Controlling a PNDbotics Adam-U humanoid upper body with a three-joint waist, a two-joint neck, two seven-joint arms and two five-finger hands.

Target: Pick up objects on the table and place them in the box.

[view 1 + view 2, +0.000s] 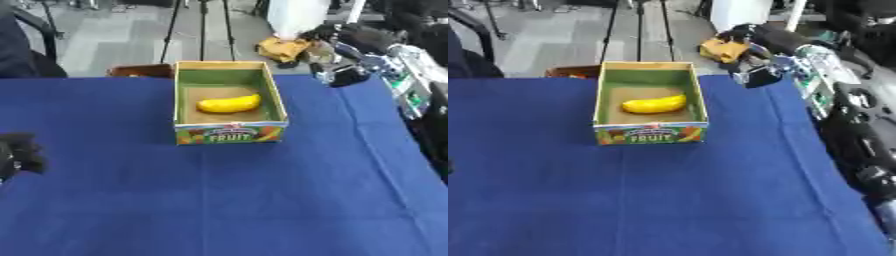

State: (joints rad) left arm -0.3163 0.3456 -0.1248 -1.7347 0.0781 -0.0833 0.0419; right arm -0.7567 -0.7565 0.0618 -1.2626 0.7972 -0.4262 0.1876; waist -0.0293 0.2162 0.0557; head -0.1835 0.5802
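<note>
Both eyes look down from the robot's head onto the blue table [219, 200], facing forward toward the floor and tripod legs [201, 30] at the far edge; the two views share the fruit box [651, 102] near centre; the left eye sits the box further right and catches the left hand [17, 155] at its edge; the right eye shows more of the right arm [850, 115].

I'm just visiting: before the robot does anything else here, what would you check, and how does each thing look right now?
1. Banana lies inside the box: ok.
2. Box upright on the blue table: ok.
3. More objects left on the cloth: none visible, ok.
4. Right hand away from the box, beyond the far right corner: ok.
5. Right hand holding something: no.
6. Left hand at the left edge, apart from the box: ok.
</note>
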